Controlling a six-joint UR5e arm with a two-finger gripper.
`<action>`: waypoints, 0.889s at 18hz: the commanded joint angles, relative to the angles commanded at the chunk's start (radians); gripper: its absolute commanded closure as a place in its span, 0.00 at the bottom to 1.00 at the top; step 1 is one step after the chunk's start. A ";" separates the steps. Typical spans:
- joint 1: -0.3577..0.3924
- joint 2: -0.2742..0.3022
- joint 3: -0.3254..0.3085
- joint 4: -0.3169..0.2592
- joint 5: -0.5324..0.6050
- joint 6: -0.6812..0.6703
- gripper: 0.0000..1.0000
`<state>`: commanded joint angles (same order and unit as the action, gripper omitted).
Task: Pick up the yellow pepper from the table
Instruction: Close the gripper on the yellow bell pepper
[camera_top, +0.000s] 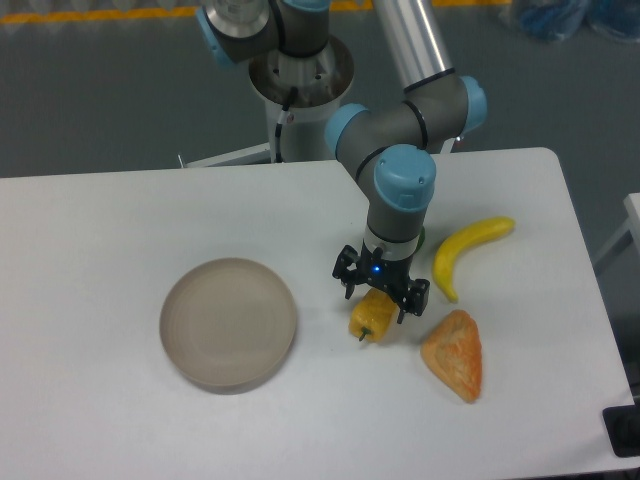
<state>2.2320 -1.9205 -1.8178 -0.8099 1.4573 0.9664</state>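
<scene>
Gripper (379, 293) points straight down from a bent grey and blue arm (400, 150) that reaches in from 12 o'clock, its black fingers spread open either side of the yellow pepper's (372, 317) upper end. That pepper lies on the white table (100, 260), long axis running from 1 o'clock to 7 o'clock, right of a round plate (228, 322), with a banana (465, 250) at 2 o'clock and an orange wedge (455, 355) at 4 o'clock
</scene>
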 joint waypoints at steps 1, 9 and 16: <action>0.000 -0.002 -0.001 0.000 0.000 0.000 0.00; -0.006 -0.011 0.002 0.000 0.020 0.002 0.63; -0.003 0.008 0.034 -0.005 0.020 0.003 0.68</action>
<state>2.2289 -1.9130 -1.7842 -0.8145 1.4772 0.9695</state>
